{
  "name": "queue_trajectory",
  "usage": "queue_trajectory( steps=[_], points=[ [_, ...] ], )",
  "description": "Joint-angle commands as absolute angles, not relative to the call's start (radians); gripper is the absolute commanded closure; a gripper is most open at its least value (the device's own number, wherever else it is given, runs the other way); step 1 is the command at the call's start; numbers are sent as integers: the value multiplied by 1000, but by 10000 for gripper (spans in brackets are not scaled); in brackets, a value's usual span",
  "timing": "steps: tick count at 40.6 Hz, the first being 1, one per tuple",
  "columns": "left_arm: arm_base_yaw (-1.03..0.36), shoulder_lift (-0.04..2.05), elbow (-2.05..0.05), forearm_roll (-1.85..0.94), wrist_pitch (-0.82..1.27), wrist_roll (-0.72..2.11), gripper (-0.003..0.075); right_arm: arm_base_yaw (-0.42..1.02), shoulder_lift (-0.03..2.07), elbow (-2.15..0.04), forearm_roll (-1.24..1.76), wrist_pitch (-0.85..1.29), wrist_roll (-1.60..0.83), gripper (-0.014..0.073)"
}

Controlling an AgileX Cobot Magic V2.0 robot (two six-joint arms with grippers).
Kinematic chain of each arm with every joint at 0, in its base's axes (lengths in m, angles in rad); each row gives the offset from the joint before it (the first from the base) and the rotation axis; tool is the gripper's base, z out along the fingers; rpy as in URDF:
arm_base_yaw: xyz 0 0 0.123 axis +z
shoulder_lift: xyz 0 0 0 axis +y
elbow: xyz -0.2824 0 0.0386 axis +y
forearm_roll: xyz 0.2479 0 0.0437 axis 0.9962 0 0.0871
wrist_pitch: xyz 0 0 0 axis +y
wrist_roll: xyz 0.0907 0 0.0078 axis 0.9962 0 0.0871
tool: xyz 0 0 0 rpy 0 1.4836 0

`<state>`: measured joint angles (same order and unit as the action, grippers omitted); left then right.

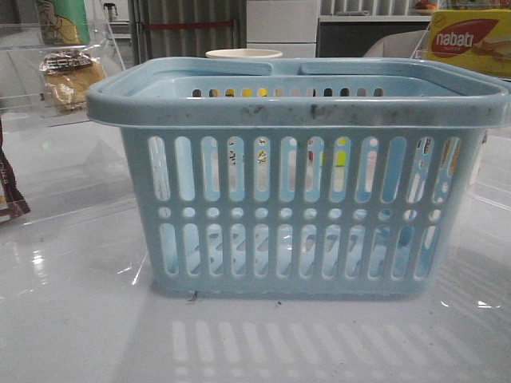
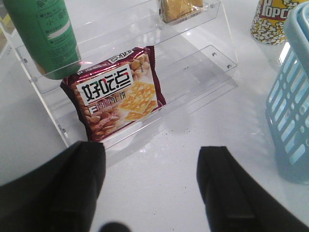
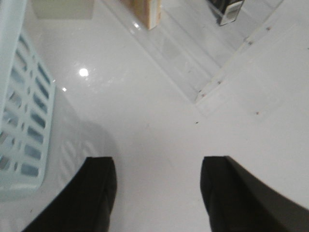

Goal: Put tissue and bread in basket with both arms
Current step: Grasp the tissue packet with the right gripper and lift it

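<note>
The basket (image 1: 295, 179) stands in the middle of the white glossy worktop (image 1: 80, 319) and fills most of the front view. What shows of its inside through the slots and over the rim gives no sign of anything lying in it, though its floor is largely hidden, so I judge the task to be at its very start: neither item is in, and both picks and both drops remain.

The bread (image 1: 70, 78) sits in its clear wrapper on a clear acrylic shelf (image 2: 193, 63) to the left of the basket and farther back, untouched. Below it on the same shelf leans a dark red biscuit packet (image 2: 116, 94), with a green bottle (image 2: 43, 34) next to it; neither belongs to the task. The tissue cannot be made out for certain: a small dark thing with a white patch (image 3: 229, 10) lies on a second clear stand to the right of the basket, at the edge of the right wrist view, and may be it.

The left end effector (image 2: 152, 186) hangs spread and empty over bare worktop just left of the basket, facing the shelf. The right end effector (image 3: 159, 191) is likewise spread and empty, just right of the basket.

Beyond the basket stand a popcorn tub (image 2: 273, 21), a yellow-red nabati box (image 1: 471, 40) to the right, and grey cabinets behind. The worktop is shiny and mirrors the basket's slots.
</note>
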<state>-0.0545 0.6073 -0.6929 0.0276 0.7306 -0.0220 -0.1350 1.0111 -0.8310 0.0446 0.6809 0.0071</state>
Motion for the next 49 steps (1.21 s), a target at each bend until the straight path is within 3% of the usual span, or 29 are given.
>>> queue_trajectory(
  steps=[1,14,27,49],
  points=[
    [-58,614,-723,31,662,-21,274,-186,1078,-944,38,609,5,95],
    [-58,616,-723,31,662,-21,339,-240,1386,-1261,18,623,0,95],
    [-58,618,-723,31,662,-21,339,-240,1637,-1490,-44,723,0,95],
    [-58,618,-723,31,662,-21,339,-240,1828,-1573,-67,683,0,97]
  ],
)
